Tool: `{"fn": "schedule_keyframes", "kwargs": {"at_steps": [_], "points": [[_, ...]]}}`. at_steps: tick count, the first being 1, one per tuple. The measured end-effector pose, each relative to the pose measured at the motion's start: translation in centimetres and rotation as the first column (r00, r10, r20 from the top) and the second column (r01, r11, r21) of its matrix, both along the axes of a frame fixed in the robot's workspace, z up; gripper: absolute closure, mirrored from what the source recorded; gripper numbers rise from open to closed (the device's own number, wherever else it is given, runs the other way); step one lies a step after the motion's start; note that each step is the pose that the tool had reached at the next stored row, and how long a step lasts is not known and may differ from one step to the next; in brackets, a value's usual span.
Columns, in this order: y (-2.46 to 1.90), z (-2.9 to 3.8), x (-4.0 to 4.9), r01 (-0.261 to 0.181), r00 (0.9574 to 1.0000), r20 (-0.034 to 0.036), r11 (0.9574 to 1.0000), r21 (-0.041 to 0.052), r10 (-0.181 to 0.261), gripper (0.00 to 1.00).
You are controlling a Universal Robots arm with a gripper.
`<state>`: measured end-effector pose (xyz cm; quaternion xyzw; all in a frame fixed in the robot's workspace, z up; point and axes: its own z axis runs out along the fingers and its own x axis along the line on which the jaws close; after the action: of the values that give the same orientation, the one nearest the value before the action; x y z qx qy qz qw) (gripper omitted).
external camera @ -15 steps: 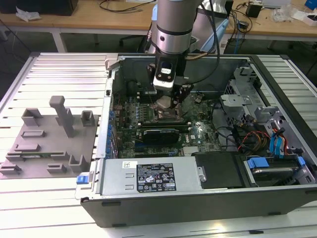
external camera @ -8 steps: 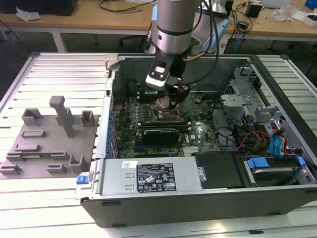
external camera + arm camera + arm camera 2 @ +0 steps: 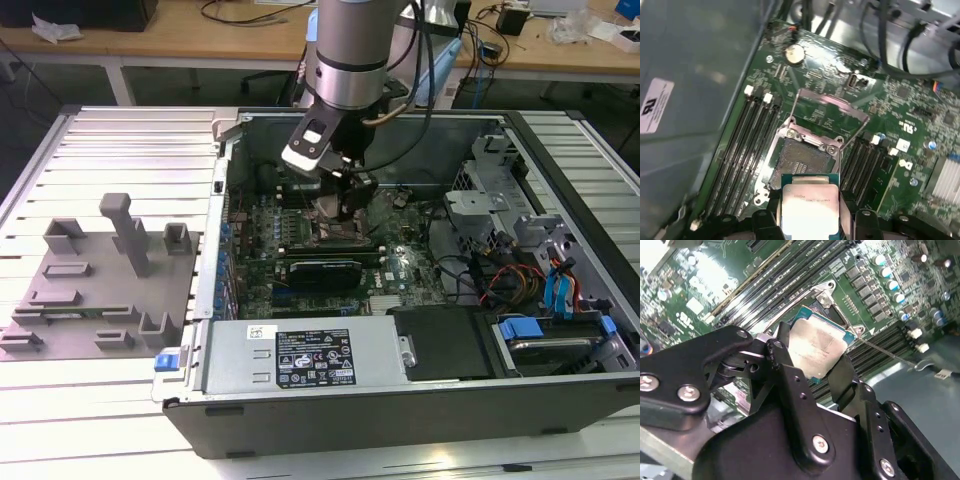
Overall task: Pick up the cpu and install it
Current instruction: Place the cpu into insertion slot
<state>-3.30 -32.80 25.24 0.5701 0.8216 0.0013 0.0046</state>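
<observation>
Pickup looks done: the small flat square cpu (image 3: 819,342), with a silvery metal top on a green-edged base, is clamped between the two black fingers (image 3: 844,377) of the arm's gripper (image 3: 815,362), one finger on each of two opposite edges. In the exterior view the arm reaches down into the open dark-grey computer case (image 3: 400,410), over the green motherboard (image 3: 900,100).

In the first wrist view the chip hangs over the near edge of the black square socket (image 3: 802,162), not centred on it, and most of the socket's contact field lies bare. The hinged metal load bracket (image 3: 832,107) stands raised, clear of the opening. Long black memory slots (image 3: 740,145) flank the socket on both sides.

Judged from this, the install is not finished. The cpu is held in the gripper and not seated in the socket, and the bracket is not closed over it. How much gap remains between chip and socket cannot be told.
</observation>
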Motion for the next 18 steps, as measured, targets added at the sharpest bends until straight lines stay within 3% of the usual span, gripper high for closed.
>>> {"fn": "schedule_keyframes", "kwargs": {"at_steps": [3, 6, 7, 8, 9, 12, 15, 18], "points": [[0.0, -0.04, 0.0, 0.087, 0.9962, 0.0, 0.9962, 0.0, -0.087, 0.45], [0.0, -0.09, 0.0, 0.167, 0.986, 0.0, 0.986, 0.0, -0.167, 0.45], [0.0, -0.11, 0.0, 0.187, 0.9823, 0.0, 0.9823, 0.0001, -0.187, 0.45], [0.0, -0.15, 0.0, 0.233, 0.9724, 0.0, 0.9724, 0.0001, -0.233, 0.45], [0.0, -0.16, 0.0, 0.255, 0.9669, 0.0, 0.9669, -0.0001, -0.255, 0.45], [0.01, -0.23, 0.0, 0.256, 0.9668, 0.0007, 0.9668, 0.0006, -0.256, 0.45], [0.0, -0.47, 0.0, 0.255, 0.9668, 0.0079, 0.9668, 0.0021, -0.255, 0.45], [0.0, -0.48, 0.0, 0.256, 0.9668, 0.0079, 0.9668, 0.0021, -0.256, 0.45]]}}
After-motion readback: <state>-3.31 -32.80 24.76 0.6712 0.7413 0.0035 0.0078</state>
